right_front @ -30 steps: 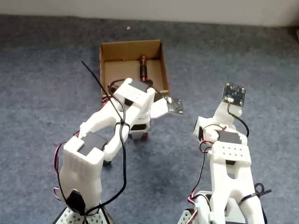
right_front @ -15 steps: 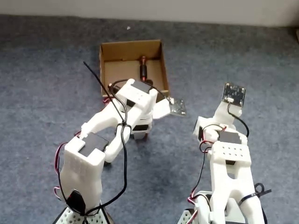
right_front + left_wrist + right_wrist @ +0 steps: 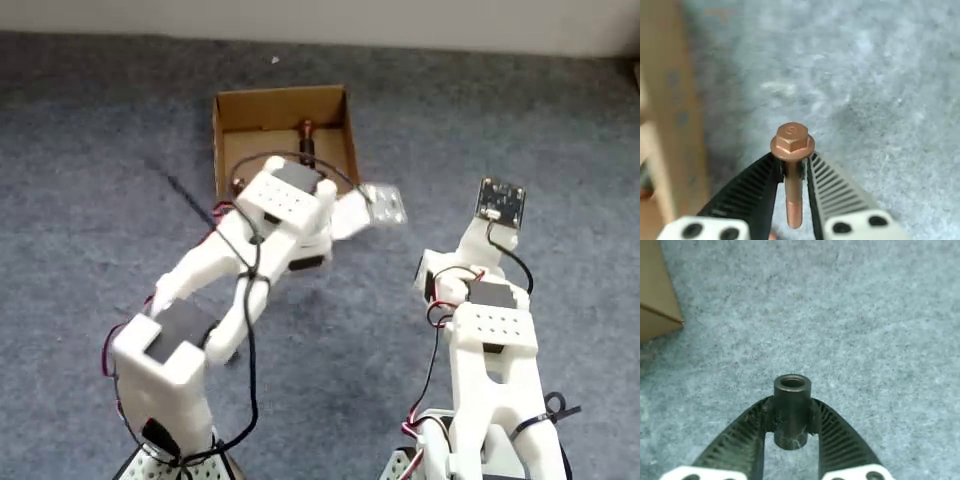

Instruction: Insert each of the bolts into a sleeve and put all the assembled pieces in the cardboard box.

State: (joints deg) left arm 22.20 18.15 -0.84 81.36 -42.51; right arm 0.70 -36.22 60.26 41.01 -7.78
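A second ago my left arm was bent low, its wrist over the grey carpeted table just at the six o'clock wall of the open brown cardboard box. Now that arm is stretched out and lifted, with its wrist swung toward twelve o'clock so that it overlaps the box's near edge in the high view. My right arm, down at five o'clock, has not moved. I take this to mean the pick-up is done and the bolt is off the table, so the next step is bringing my two loads together, well apart as they are now. My left pincer is closed on a copper-coloured hex-head flanged bolt, gripping the shaft just under the flange, with the head pointing away from my wrist and the threaded end hanging free between the black ribbed jaws. The bolt looks straight and clean, sitting square in the grip. My right pincer is clamped on a short dark metal cylindrical sleeve, its open bore facing out from the wrist, held above bare carpet. Inside the box, toward its one o'clock corner, lies one finished copper bolt-and-sleeve piece, partly hidden by my left arm. By my reckoning, at least two pieces are boxed and this pair is waiting to be mated.
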